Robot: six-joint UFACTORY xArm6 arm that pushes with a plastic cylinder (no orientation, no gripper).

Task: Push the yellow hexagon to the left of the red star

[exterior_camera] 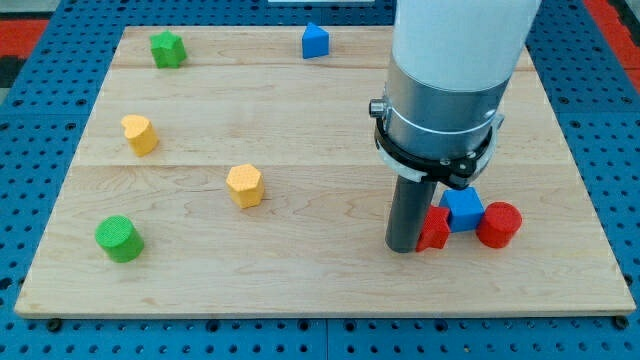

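Yellow hexagon (245, 186) sits mid-board, well left of red star (434, 229). My tip (404, 247), a bare rod with nothing to open or close, touches the star's left side. Risk: nudging the star into the blue block (463, 209), shifting the target.

The whole tabletop (320, 290) is seen by one camera, from above its near edge, angled downward.

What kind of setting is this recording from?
Probably a robotics lab bench: a wooden board on a blue perforated table, small coloured blocks such as the yellow hexagon, and my tip beside the red star.
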